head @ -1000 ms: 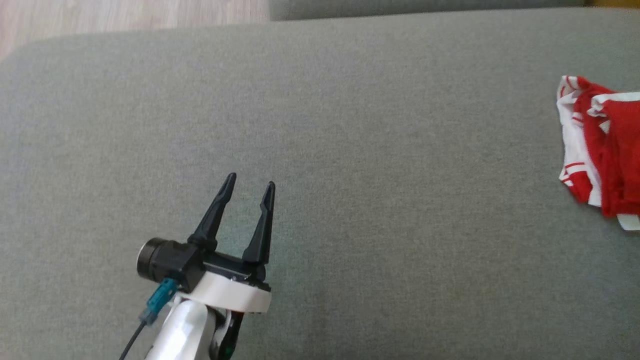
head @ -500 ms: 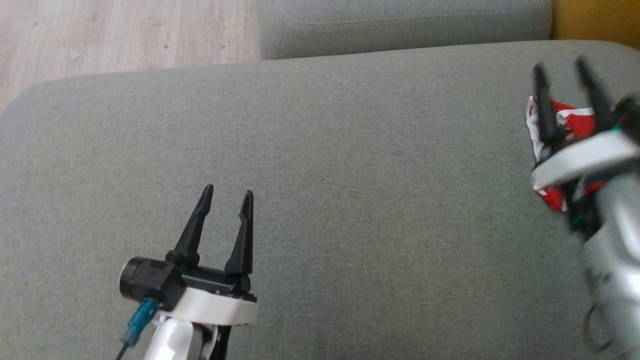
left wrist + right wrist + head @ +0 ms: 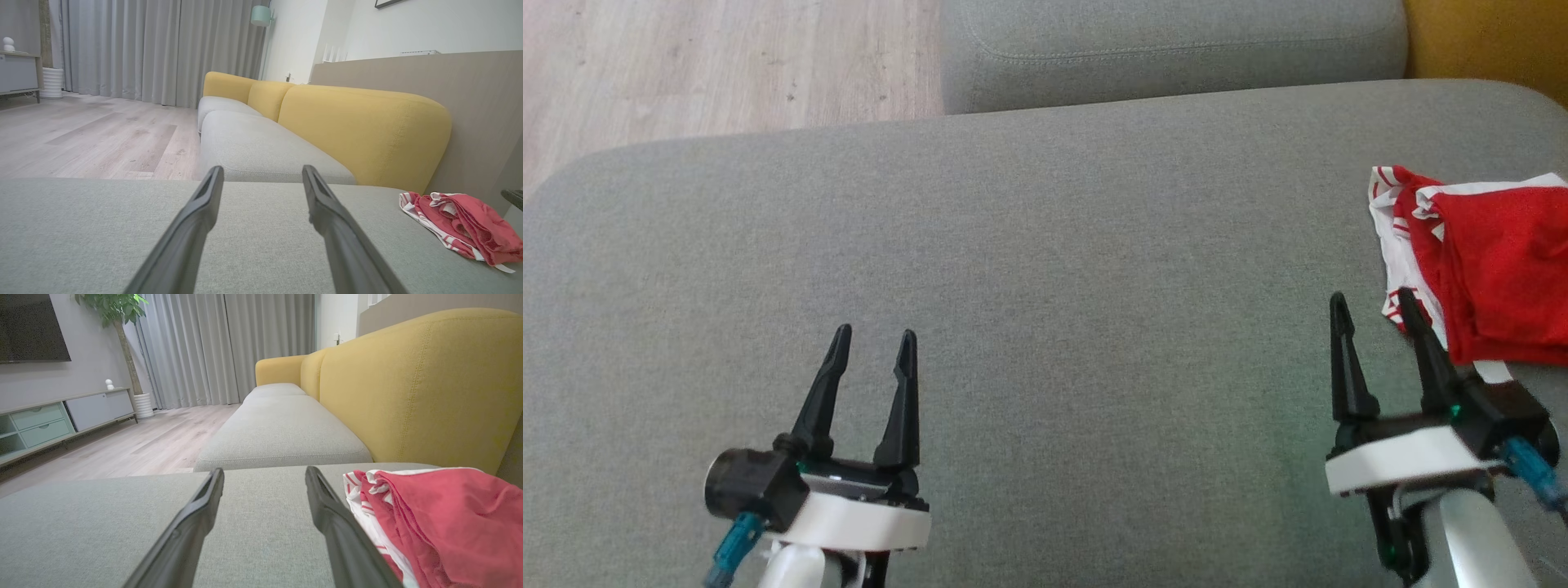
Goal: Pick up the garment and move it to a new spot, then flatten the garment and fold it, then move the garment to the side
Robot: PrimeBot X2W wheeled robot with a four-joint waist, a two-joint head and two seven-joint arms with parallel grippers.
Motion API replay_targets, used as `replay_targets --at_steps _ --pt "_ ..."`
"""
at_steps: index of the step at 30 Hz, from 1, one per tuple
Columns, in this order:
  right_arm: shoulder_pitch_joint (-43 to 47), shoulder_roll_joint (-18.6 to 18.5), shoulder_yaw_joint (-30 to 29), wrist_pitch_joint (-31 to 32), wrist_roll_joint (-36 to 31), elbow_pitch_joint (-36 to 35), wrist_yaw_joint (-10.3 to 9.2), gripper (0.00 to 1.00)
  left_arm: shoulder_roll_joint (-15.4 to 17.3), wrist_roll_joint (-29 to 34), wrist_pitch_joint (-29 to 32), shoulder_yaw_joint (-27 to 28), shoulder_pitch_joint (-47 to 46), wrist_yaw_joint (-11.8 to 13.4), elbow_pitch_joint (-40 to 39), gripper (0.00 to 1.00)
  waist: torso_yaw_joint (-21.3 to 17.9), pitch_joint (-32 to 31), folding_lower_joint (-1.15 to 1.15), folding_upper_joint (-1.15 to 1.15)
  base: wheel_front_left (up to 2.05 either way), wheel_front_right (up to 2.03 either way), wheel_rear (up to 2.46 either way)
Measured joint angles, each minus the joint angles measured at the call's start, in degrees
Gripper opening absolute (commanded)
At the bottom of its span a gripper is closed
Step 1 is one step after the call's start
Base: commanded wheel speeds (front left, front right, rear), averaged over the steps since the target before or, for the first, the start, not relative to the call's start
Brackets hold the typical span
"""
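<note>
At the far left, pale wooden floor (image 3: 727, 65) shows beyond the rounded corner of the grey sofa seat (image 3: 1045, 269). The left gripper (image 3: 875, 331) hangs over the near left part of that seat, its two dark fingers (image 3: 196, 220) spread apart with nothing between them, pointing toward the far edge of the cushion. The middle of the seat is bare grey fabric, and a second grey cushion (image 3: 1176, 49) adjoins it at the far side. Farther right, the right gripper (image 3: 1370, 294) is over the near right part of the seat, fingers (image 3: 192, 522) likewise spread and empty. The tip of its right finger lies just beside the near left corner of the garment (image 3: 1494, 278); whether it touches cannot be told. The garment, red with white striped trim, lies folded into a compact packet on the right end of the seat, close to the yellow backrest (image 3: 1486, 41). Its white striped edge faces left, toward the grippers, and runs from far to near. The cloth runs off the right edge of the head view, so its long axis cannot be settled.
</note>
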Motion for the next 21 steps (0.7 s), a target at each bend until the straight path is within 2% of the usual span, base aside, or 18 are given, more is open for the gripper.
replay_targets --at_steps 6,21 --pt "4.0 0.6 -0.2 0.0 -0.1 -2.2 0.0 1.0 0.0 0.0 0.0 0.3 1.4 0.0 -0.9 1.0 0.2 -0.5 0.0 0.0 0.0 0.0 0.0" --pt "4.1 0.7 0.7 0.0 0.2 -3.4 0.0 1.0 0.0 -1.6 0.0 0.6 2.3 0.5 -0.8 1.0 0.5 -0.9 0.0 0.0 0.0 0.0 0.0"
